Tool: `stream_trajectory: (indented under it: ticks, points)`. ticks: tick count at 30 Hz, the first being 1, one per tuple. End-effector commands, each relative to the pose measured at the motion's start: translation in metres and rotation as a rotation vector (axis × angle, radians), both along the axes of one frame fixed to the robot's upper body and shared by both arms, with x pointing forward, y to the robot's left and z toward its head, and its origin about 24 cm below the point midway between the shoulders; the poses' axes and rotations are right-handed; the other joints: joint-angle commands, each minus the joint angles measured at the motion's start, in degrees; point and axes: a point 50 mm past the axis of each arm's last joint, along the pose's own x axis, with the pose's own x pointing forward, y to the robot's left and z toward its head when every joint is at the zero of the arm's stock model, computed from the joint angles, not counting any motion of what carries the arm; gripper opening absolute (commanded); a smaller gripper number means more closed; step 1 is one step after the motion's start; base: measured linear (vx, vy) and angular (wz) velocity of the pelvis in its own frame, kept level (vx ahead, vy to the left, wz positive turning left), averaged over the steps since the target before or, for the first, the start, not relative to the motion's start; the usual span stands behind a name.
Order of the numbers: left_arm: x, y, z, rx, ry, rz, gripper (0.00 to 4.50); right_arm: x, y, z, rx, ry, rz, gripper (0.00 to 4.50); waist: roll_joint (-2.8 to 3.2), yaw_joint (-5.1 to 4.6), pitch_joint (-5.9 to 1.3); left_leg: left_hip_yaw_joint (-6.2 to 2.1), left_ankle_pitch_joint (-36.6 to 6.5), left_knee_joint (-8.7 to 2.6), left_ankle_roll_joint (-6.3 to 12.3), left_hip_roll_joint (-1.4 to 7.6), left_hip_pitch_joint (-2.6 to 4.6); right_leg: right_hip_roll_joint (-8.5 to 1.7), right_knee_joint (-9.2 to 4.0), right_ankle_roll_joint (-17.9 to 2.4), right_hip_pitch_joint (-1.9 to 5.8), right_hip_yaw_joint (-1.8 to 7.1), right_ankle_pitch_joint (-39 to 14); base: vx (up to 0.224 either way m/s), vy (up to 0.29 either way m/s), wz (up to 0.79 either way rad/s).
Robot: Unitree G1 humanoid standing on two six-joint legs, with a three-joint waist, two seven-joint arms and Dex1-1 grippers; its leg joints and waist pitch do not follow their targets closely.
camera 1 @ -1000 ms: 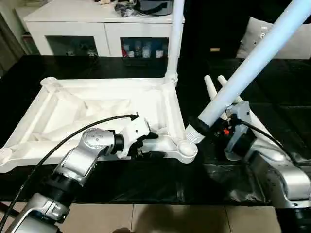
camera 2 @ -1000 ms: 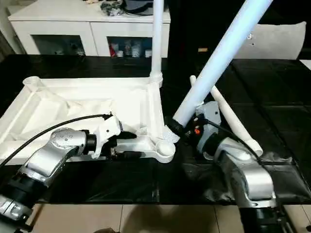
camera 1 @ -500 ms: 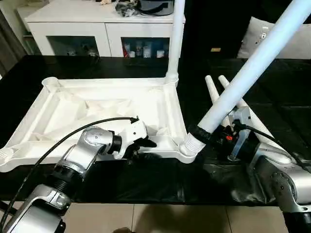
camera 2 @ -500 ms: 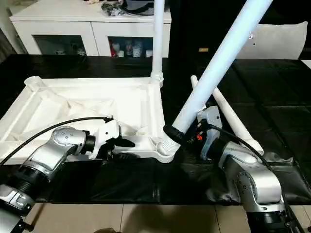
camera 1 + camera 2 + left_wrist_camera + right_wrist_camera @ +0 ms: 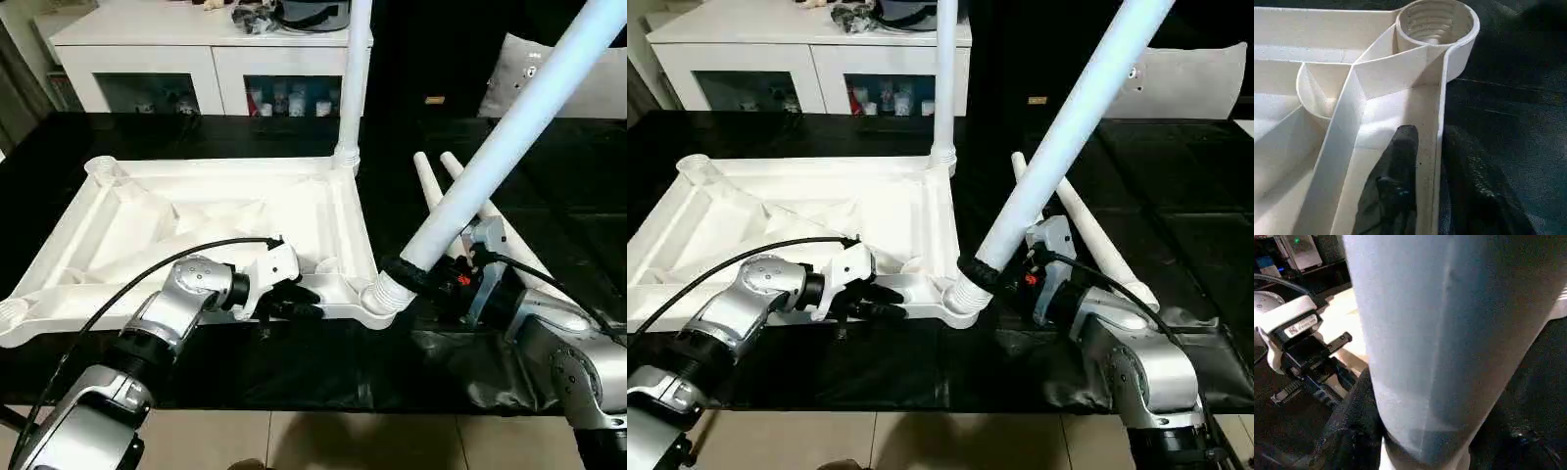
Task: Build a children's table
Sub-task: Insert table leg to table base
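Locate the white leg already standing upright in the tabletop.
In the left eye view, the white tapered leg stands in the upturned white plastic tabletop's far right corner socket, before the white cabinet.

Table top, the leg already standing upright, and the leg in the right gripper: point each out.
table top [image 5: 127, 220], left eye view, ribbed underside.
upright leg [image 5: 354, 78], left eye view, mid shaft.
held leg [image 5: 509, 132], left eye view, mid shaft.
right gripper [image 5: 982, 271], right eye view, black fingers round the leg.

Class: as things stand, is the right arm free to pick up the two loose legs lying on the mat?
Probably not yet: the right gripper is shut on a leg at the corner socket. The loose legs lie unblocked beside it.
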Motion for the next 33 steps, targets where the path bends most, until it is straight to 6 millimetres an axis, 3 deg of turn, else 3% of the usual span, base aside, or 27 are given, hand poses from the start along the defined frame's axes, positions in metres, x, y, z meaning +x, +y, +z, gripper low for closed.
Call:
stream_trajectory:
  ticks: [1,4,7,11,15,19,20,22,23,24,25,26,27,30,33]
  points:
    - [0.003,0.002,0.0,0.037,-0.008,-0.007,0.66,-0.002,0.0,0.011,0.021,-0.042,0.005,1.88,0.2,0.27,-3.38,-1.36,-11.04,-4.08,1.12,3.42,1.1,-5.52,-4.5,-12.47,2.64,2.89,-4.41,0.0,0.0,0.0]
    - [0.003,0.004,-0.002,0.059,-0.008,-0.012,0.3,-0.002,0.0,0.011,0.021,-0.045,0.009,1.88,0.19,0.27,-3.38,-1.38,-10.91,-4.09,1.08,3.4,1.03,-5.52,-4.46,-12.11,2.66,2.93,-4.44,0.0,0.0,0.0]
    - [0.003,0.007,-0.005,0.092,-0.01,-0.02,0.2,0.001,0.0,0.011,-0.005,-0.055,-0.007,1.88,0.26,0.3,-3.38,-1.42,-10.97,-4.15,1.0,3.45,1.02,-5.58,-4.48,-12.02,2.61,2.92,-4.93,0.0,0.0,0.0]
    - [0.002,0.012,-0.006,0.113,0.008,-0.018,0.03,0.002,0.0,0.01,-0.013,-0.054,-0.01,1.88,-0.06,0.19,-3.42,-1.35,-10.37,-4.12,1.15,3.43,0.97,-5.6,-4.4,-12.14,2.63,2.91,-4.53,0.0,0.0,0.0]
    - [0.003,0.018,-0.008,0.083,0.071,0.073,0.0,0.004,0.003,0.011,-0.031,-0.047,0.01,1.88,0.1,0.15,-3.39,-1.34,-10.15,-4.08,1.39,3.45,0.98,-5.65,-4.36,-12.45,2.58,2.9,-4.52,0.0,0.0,0.0]
    - [0.0,0.024,-0.009,0.044,0.135,0.17,0.0,0.007,0.008,0.011,-0.051,-0.047,0.034,1.88,-0.19,-0.38,-3.22,-1.31,-10.39,-4.15,1.36,3.39,0.9,-5.67,-4.42,-12.67,2.61,2.89,-6.7,0.0,0.0,0.0]
    - [-0.004,0.025,-0.011,0.048,0.128,0.197,0.0,0.01,0.011,0.011,-0.056,-0.053,0.039,1.88,-0.83,-0.58,-3.15,-1.25,-10.13,-4.2,1.64,3.36,0.79,-5.6,-4.51,-12.6,2.69,2.89,-6.73,0.0,0.0,0.0]
    - [-0.007,0.026,-0.011,0.053,0.121,0.205,0.0,0.012,0.012,0.01,-0.062,-0.053,0.043,1.88,-0.33,-0.97,-3.14,-1.26,-10.0,-4.11,1.98,3.36,0.8,-5.53,-4.55,-12.68,2.52,2.88,-7.23,0.0,0.0,0.0]
    - [-0.008,0.026,-0.012,0.054,0.119,0.205,0.0,0.013,0.013,0.01,-0.066,-0.051,0.046,1.88,-0.38,-1.06,-3.18,-1.3,-9.83,-4.12,1.96,3.34,0.72,-5.54,-4.44,-12.77,2.62,2.86,-7.06,0.0,0.0,0.0]
    - [-0.011,0.026,-0.011,0.054,0.117,0.2,0.0,0.014,0.015,0.009,-0.074,-0.048,0.055,1.88,-1.32,-1.21,-3.08,-1.13,-9.55,-4.17,2.31,3.25,0.63,-5.39,-4.67,-12.52,2.64,2.86,-7.28,0.0,0.0,0.0]
    - [-0.013,0.026,-0.011,0.053,0.117,0.196,0.0,0.016,0.015,0.009,-0.08,-0.046,0.061,1.88,-0.85,-1.08,-3.07,-1.18,-9.06,-4.11,2.49,3.3,0.73,-5.53,-4.54,-12.37,2.48,2.88,-8.22,0.0,0.0,0.0]
    - [-0.015,0.026,-0.01,0.057,0.119,0.193,0.0,0.018,0.017,0.009,-0.085,-0.043,0.075,1.88,-0.77,-1.09,-3.01,-1.13,-9.14,-4.1,2.58,3.27,0.75,-5.47,-4.69,-12.19,2.4,2.89,-8.74,0.0,0.0,0.0]
    - [-0.017,0.026,-0.009,0.064,0.122,0.19,0.0,0.019,0.019,0.009,-0.092,-0.04,0.092,1.88,-1.18,-1.2,-3.05,-1.22,-8.86,-4.16,2.54,3.35,0.64,-5.48,-4.37,-12.28,2.59,2.84,-8.59,0.0,0.0,0.0]
    - [-0.022,0.025,-0.006,0.083,0.091,0.156,0.0,0.021,0.025,0.008,-0.116,-0.029,0.148,1.88,-0.99,-1.05,-3.03,-1.09,-8.62,-4.09,2.71,3.44,0.87,-5.32,-4.48,-12.08,2.26,2.96,-8.26,0.0,0.0,0.0]
    - [-0.026,0.022,-0.003,0.124,0.021,0.072,0.0,0.025,0.03,0.007,-0.135,-0.013,0.212,1.88,-1.26,-0.9,-3.17,-1.09,-7.09,-4.03,3.27,3.43,0.67,-5.33,-4.15,-12.09,2.34,2.92,-5.54,0.0,0.0,0.0]
